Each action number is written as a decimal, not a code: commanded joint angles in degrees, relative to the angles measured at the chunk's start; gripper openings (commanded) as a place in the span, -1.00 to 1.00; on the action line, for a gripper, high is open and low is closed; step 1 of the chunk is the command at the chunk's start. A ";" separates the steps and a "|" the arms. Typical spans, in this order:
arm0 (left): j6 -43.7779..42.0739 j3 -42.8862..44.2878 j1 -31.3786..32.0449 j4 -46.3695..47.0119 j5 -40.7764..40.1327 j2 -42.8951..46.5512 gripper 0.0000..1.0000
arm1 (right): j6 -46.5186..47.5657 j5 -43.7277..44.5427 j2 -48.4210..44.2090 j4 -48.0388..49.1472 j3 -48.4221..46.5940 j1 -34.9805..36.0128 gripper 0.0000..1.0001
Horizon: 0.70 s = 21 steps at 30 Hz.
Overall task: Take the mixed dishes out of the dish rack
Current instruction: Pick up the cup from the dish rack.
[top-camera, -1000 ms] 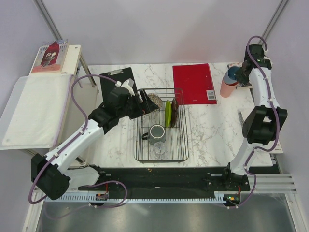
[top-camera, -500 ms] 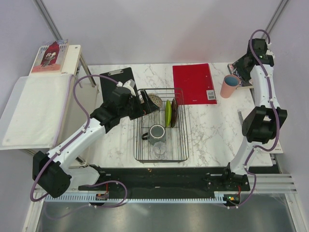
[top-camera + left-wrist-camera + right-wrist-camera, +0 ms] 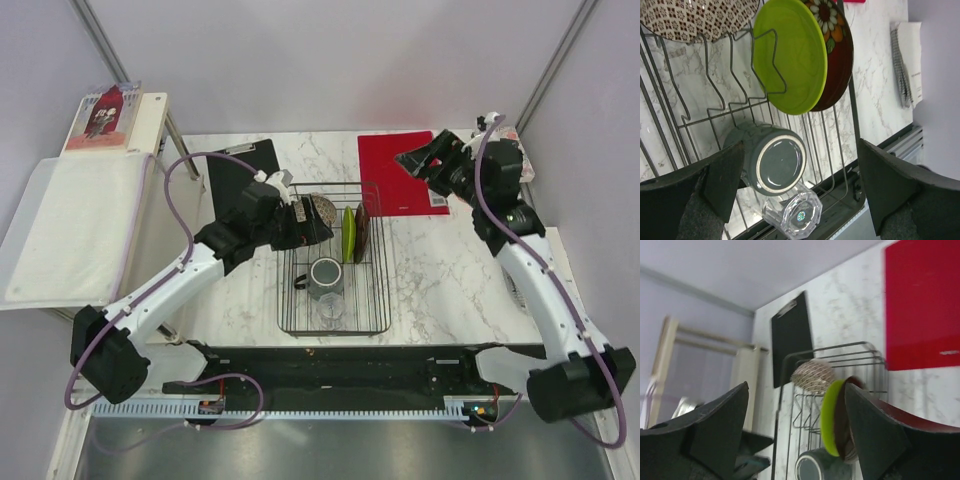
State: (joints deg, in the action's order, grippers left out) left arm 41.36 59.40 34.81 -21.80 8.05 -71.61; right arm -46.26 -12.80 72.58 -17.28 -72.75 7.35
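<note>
The dish rack (image 3: 372, 322) is a black wire basket in the middle of the table. In it stand a beige mesh-patterned bowl (image 3: 322, 207), a lime-green plate (image 3: 347, 233) and a dark red plate (image 3: 360, 233). A grey mug (image 3: 326, 276) and a clear glass (image 3: 330, 311) are also inside. My left gripper (image 3: 312, 224) hangs open over the rack's back left, by the bowl. Its wrist view looks down on the mug (image 3: 775, 162), glass (image 3: 795, 216) and green plate (image 3: 790, 55). My right gripper (image 3: 420, 164) is open and empty above the red folder, facing the rack (image 3: 785, 371).
A black clipboard (image 3: 232, 172) lies left of the rack and a red folder (image 3: 398, 175) behind it to the right. A white cloth-covered shelf (image 3: 70, 225) with a book (image 3: 102, 116) stands at the far left. A white spiral notebook lies right of the rack.
My right gripper opened and swung left from the back right over the red folder. My left gripper edged down over the rack.
</note>
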 commanded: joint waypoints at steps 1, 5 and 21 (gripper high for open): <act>-6.64 2.74 3.59 -3.24 -0.84 0.24 0.99 | 6.17 -5.31 -9.89 16.58 13.30 6.17 0.70; -6.57 3.53 10.53 -8.51 -12.84 1.21 0.98 | 7.67 -3.65 -20.42 16.40 22.99 11.26 0.68; 25.35 -5.96 34.10 -14.06 -32.14 -1.94 0.76 | 8.82 -4.52 -35.66 12.97 39.17 13.56 0.69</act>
State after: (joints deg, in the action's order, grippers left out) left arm 59.44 53.36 67.51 -35.07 -18.79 -71.42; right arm -38.92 -16.40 38.65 -4.86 -34.87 20.78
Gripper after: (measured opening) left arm 0.880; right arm 0.844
